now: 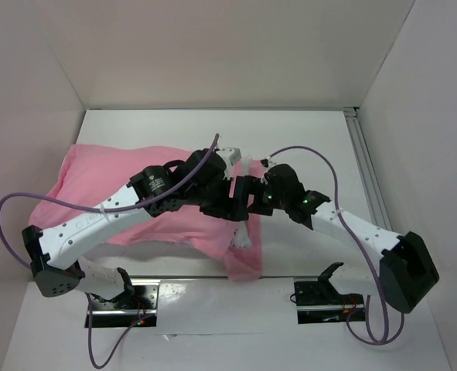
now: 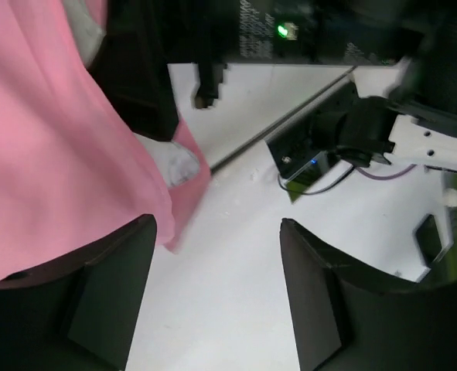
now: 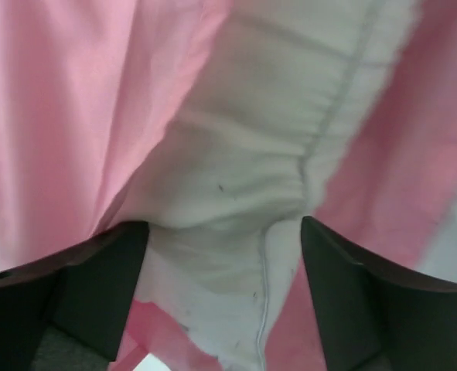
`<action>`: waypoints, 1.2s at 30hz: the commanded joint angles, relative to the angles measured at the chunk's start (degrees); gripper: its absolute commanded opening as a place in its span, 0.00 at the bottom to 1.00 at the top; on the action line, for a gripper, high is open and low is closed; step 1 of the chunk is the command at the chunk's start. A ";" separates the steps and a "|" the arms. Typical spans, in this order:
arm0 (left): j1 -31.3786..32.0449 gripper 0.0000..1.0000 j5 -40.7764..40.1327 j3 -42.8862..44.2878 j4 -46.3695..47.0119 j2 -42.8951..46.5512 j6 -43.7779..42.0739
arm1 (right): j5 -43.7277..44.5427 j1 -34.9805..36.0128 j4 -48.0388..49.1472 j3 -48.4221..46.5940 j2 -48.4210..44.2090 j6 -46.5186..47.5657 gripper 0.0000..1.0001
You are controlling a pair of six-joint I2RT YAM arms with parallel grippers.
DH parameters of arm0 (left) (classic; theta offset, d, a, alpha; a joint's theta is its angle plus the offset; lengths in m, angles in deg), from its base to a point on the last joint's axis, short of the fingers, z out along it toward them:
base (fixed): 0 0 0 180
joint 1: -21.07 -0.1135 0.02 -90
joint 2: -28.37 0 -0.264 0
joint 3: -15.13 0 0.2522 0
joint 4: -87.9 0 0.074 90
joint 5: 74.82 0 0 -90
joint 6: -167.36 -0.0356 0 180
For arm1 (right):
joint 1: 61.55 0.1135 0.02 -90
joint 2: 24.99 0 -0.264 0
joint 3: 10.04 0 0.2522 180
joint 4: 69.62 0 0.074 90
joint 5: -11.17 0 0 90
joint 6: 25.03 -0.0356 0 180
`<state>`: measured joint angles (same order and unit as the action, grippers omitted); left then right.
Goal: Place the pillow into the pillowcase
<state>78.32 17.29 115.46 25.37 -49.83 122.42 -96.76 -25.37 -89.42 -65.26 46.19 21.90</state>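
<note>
The right gripper (image 3: pixel 224 226) is seen spread wide over the white pillow (image 3: pixel 251 154), whose end pokes out of the pink pillowcase (image 3: pixel 73 100). The left gripper (image 2: pixel 216 224) is likewise spread, above the bare table (image 2: pixel 236 309) just beside the pillowcase's edge. From above, the opening is mostly hidden by the left arm (image 1: pixel 112 209) and right arm (image 1: pixel 344 224), so contact cannot be judged.

The pillowcase (image 1: pixel 97 166) is pink, with no pattern I can make out, and the pillow (image 3: pixel 243 193) is white with a few small dark specks. My jaws are black, the tabletop (image 1: pixel 213 124) white, my cables (image 1: pixel 27 195) purple.
</note>
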 commanded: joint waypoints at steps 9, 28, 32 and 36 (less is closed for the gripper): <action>2.41 0.91 -28.89 28.55 -20.47 -23.91 -2.88 | 32.44 -11.12 -39.04 -11.99 -12.64 5.28 0.97; 3.30 0.74 -51.86 30.95 -29.45 -54.08 3.03 | 20.75 -25.81 -38.52 -7.24 -16.60 8.79 0.98; 2.07 0.01 -52.56 32.17 -29.45 -52.16 1.88 | 19.70 -25.81 -37.37 -7.24 -16.60 8.79 0.98; 0.76 0.00 -46.53 38.56 -29.45 -44.26 -4.79 | 17.24 -26.34 -35.18 -7.77 -15.37 9.93 0.98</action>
<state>81.10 -33.22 148.90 -1.93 -101.06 121.61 -76.37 -51.33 -127.47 -72.25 30.97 30.31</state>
